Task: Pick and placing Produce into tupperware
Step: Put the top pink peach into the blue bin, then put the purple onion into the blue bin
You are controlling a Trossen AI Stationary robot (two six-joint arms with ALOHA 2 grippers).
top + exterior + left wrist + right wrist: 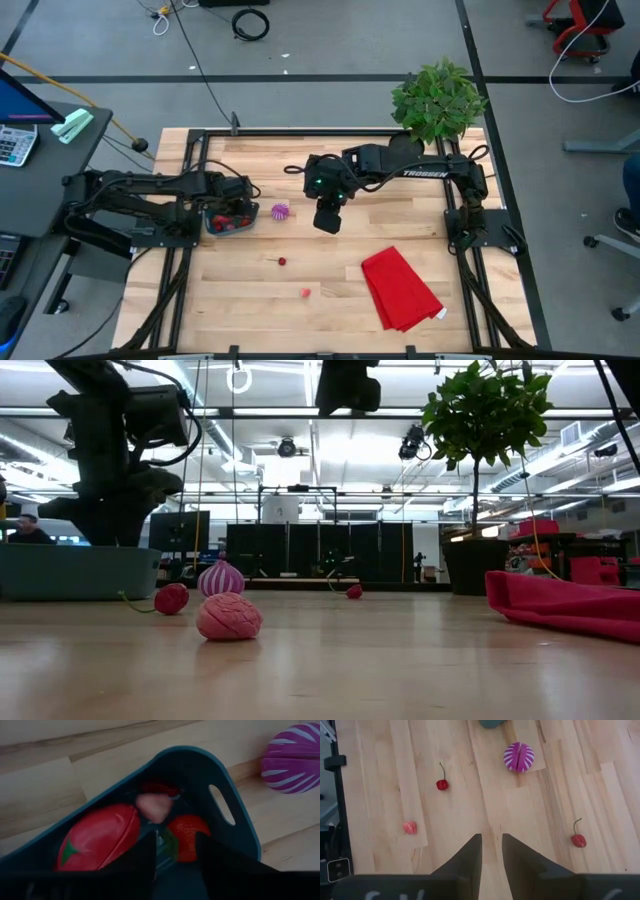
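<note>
The teal tupperware point(228, 220) point(80, 572) sits at the table's left. In the left wrist view it holds a large red oval point(97, 839), a pink piece point(152, 806) and two red pieces point(187, 835). My left gripper point(175, 855) hovers open just above it. Loose on the wood lie the purple-and-white piece point(280, 211) point(518, 757), a stemmed cherry point(282, 262) point(442, 784), a pink piece point(305, 293) point(410, 827) and another cherry point(578, 840). My right gripper point(328, 218) point(492, 847) hangs high over the table's middle with a narrow gap between its fingers and holds nothing.
A folded red cloth point(400, 288) point(570, 605) lies at the near right. A potted plant point(437, 100) point(470, 565) stands at the far right corner. Metal frame rails border the table's left and right sides. A person point(25, 528) sits in the room beyond.
</note>
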